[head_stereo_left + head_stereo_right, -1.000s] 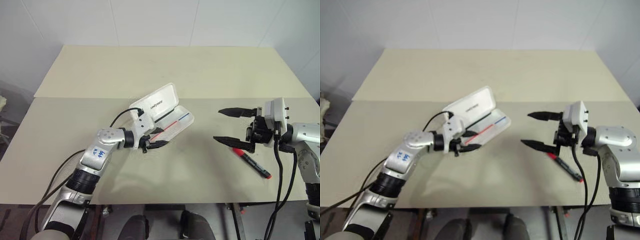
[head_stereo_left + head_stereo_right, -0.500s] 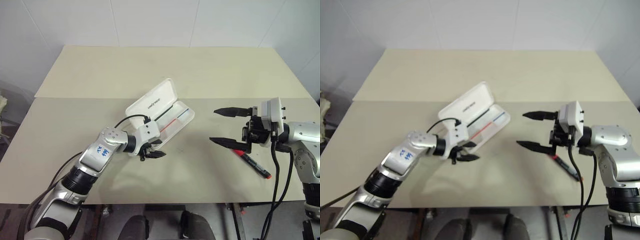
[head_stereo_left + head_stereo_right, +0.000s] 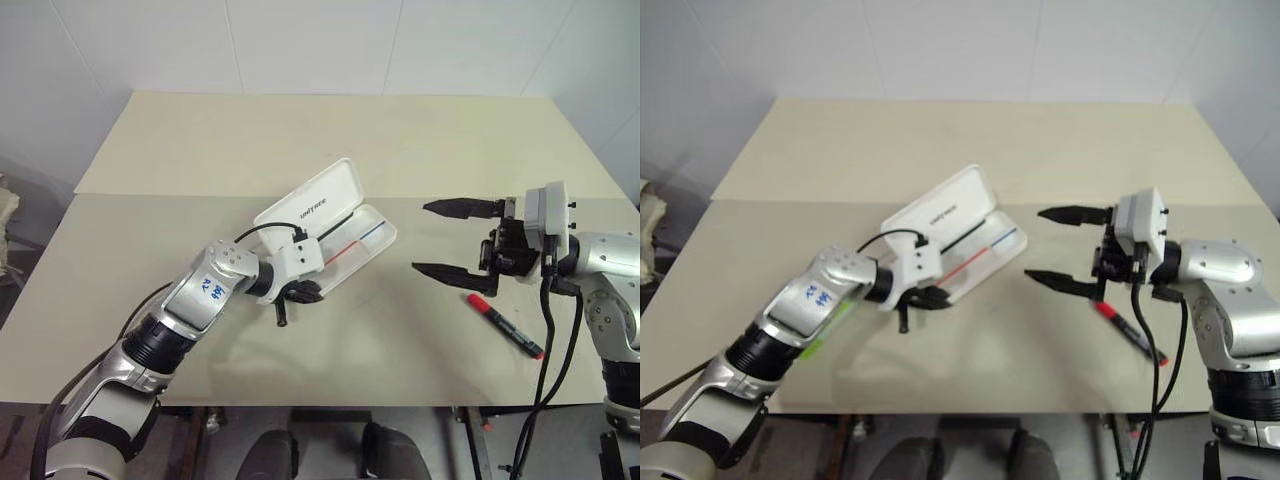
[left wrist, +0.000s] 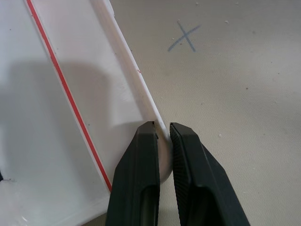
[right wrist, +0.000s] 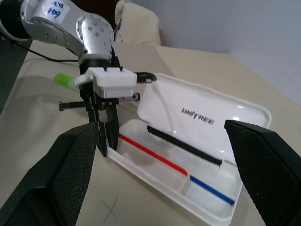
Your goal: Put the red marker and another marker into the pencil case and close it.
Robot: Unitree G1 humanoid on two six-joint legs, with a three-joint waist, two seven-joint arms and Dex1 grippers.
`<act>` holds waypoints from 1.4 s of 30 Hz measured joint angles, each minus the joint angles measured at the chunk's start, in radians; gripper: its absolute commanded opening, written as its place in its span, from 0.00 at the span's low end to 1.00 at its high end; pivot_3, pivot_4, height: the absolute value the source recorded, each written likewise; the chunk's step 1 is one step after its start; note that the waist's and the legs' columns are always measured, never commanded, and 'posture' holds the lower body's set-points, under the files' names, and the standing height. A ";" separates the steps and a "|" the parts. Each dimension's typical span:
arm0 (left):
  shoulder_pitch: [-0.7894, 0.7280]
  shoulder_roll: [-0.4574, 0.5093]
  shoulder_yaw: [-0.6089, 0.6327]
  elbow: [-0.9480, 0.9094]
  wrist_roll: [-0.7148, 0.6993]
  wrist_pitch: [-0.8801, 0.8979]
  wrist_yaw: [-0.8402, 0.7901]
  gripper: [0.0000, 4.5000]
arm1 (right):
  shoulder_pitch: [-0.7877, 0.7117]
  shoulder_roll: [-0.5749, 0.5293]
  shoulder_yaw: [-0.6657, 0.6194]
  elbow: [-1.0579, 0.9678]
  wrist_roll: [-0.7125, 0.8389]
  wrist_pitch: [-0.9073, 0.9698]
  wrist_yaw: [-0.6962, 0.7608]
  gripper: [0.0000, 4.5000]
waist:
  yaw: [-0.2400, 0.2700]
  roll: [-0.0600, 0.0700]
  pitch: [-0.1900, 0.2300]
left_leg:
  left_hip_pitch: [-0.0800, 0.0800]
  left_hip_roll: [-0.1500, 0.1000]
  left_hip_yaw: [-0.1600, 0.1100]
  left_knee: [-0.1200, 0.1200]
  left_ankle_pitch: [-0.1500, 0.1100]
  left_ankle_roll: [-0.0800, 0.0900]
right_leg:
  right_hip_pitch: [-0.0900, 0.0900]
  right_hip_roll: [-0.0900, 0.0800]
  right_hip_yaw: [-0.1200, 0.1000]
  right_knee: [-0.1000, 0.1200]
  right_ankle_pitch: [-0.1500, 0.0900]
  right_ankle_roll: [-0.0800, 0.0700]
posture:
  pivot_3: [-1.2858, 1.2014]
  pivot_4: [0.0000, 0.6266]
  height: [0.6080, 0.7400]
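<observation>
Pinching the near corner wall of the open pencil case (image 3: 345, 235) between its two black fingers, our left gripper (image 4: 163, 141) is clenched on that white rim, with the red line of the tray just to one side of the jaws. Our right gripper (image 3: 455, 239) hangs above the table (image 3: 420, 140) with its jaws spread wide and nothing between them, and the red marker (image 3: 504, 324) lies just below and beside its lower finger. Behind our left arm we see a green highlighter (image 5: 62, 80) on the table, well apart from both jaws.
</observation>
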State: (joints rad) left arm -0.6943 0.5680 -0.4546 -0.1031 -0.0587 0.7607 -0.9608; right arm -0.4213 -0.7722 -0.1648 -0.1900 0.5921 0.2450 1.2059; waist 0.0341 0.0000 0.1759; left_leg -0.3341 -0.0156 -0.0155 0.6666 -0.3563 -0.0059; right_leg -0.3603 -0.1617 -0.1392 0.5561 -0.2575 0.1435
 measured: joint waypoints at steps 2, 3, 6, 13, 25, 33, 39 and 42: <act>0.000 -0.005 0.000 -0.001 0.007 0.000 0.000 0.03 | 0.000 0.000 0.000 -0.001 0.002 0.001 -0.002 1.00 | 0.003 0.000 0.000 | 0.000 0.000 0.000 0.000 0.000 0.000 | 0.000 0.000 0.000 0.000 0.000 0.000 | 0.52 0.24 1.00; 0.001 -0.008 -0.001 -0.002 0.009 0.000 0.000 0.03 | 0.000 0.000 0.000 -0.001 0.002 0.001 -0.002 1.00 | 0.004 0.000 0.000 | 0.000 0.000 0.000 0.000 0.000 0.000 | 0.000 0.000 0.000 0.000 0.000 0.000 | 0.52 0.24 1.00; 0.010 -0.012 0.004 -0.006 0.008 -0.014 -0.003 0.03 | 0.000 0.000 0.000 -0.001 0.002 0.002 -0.002 1.00 | 0.011 0.000 0.000 | 0.000 0.000 0.000 0.000 0.000 0.000 | 0.000 0.000 0.001 0.000 0.000 0.000 | 0.52 0.24 1.00; 0.036 0.045 0.001 -0.036 -0.047 -0.094 -0.181 0.03 | -0.001 -0.004 0.000 0.004 0.002 0.020 0.006 1.00 | 0.017 0.000 0.000 | -0.004 -0.001 0.000 0.000 -0.002 0.001 | -0.004 0.000 0.001 0.000 0.000 0.000 | 0.52 0.24 1.00; -0.045 0.024 -0.058 0.082 -0.028 -0.223 -0.349 0.03 | -0.027 -0.008 0.003 0.022 0.002 0.047 0.009 1.00 | 0.023 0.000 0.000 | -0.010 -0.002 0.002 0.002 -0.002 0.003 | -0.010 0.000 0.001 0.000 0.000 0.001 | 0.52 0.24 1.00; -0.085 -0.047 -0.069 0.117 0.012 -0.144 -0.305 0.03 | 0.008 -0.011 -0.005 -0.007 0.010 0.059 -0.004 1.00 | 0.038 0.000 0.000 | -0.010 -0.002 0.001 0.014 -0.003 0.005 | -0.003 0.000 0.002 0.001 0.005 0.003 | 0.52 0.24 1.00; -0.092 -0.052 -0.077 0.115 0.021 -0.126 -0.308 0.03 | 0.020 -0.035 -0.040 -0.007 0.021 0.062 0.005 1.00 | 0.039 0.000 0.000 | -0.009 -0.002 0.000 0.014 -0.003 0.005 | -0.002 0.000 0.003 0.000 0.005 0.003 | 0.52 0.24 1.00; -0.109 -0.052 -0.090 0.122 0.022 -0.128 -0.314 0.03 | 0.043 -0.078 -0.053 0.006 0.025 0.064 0.036 1.00 | 0.041 0.000 0.000 | -0.010 -0.002 0.000 0.014 -0.003 0.006 | -0.002 0.000 0.004 0.000 0.005 0.003 | 0.52 0.24 1.00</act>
State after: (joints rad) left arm -0.8030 0.5162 -0.5444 0.0190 -0.0365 0.6323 -1.2752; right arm -0.3787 -0.8502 -0.2182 -0.1840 0.6175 0.3094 1.2422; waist 0.0751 -0.0001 0.1759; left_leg -0.3437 -0.0180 -0.0156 0.6807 -0.3592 -0.0001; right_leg -0.3622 -0.1619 -0.1354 0.5560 -0.2522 0.1463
